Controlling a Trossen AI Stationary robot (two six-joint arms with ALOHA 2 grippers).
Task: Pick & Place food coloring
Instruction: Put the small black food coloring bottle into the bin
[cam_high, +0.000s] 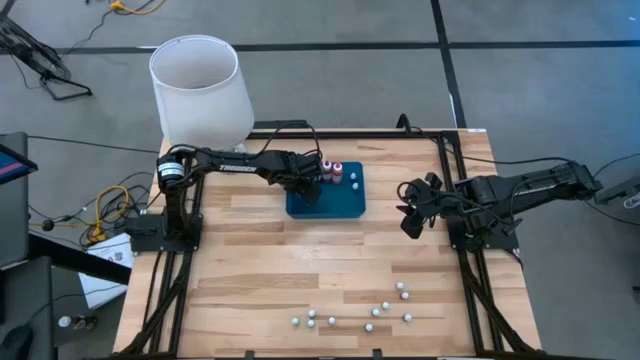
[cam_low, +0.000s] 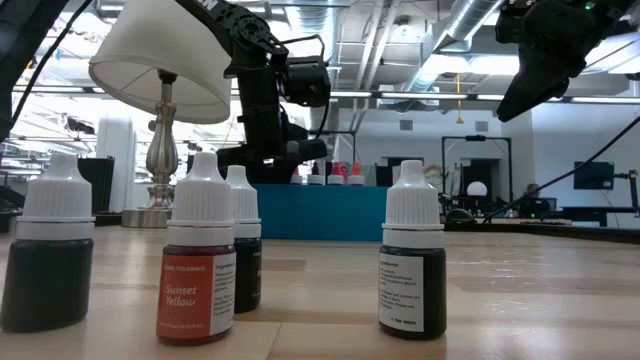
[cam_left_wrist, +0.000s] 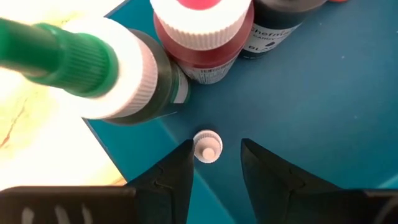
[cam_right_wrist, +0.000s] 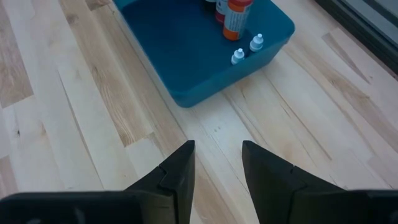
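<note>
A dark teal tray (cam_high: 340, 205) lies at the table's middle, toward the far side. Food coloring bottles with white caps (cam_high: 331, 172) stand along its far edge: a green one (cam_left_wrist: 124, 81), a red one (cam_left_wrist: 199, 31) and a dark one (cam_left_wrist: 273, 25). My left gripper (cam_high: 305, 187) points down over the tray's left part, open, with a tiny white-capped bottle (cam_left_wrist: 207, 146) upright between its fingertips. My right gripper (cam_high: 412, 207) hangs open above bare wood at the right, holding nothing (cam_right_wrist: 217, 162). Several more bottles (cam_high: 350, 312) stand near the table's front edge. My left gripper comes from above with a finger on either side of the tiny bottle's white cap (cam_left_wrist: 207, 149). The cap sits close against one fingertip (cam_left_wrist: 185, 163), with a gap to the other. Whether the finger touches it, I cannot tell. The bottle stands on the tray floor.
A white lamp shade (cam_high: 200, 90) stands off the table's far left corner. Two tiny white bottles (cam_right_wrist: 247, 50) and an orange one (cam_right_wrist: 236, 18) stand at the tray's far right. Up close in the low view stand dark bottles (cam_low: 412, 270) and an orange one (cam_low: 200, 275).
</note>
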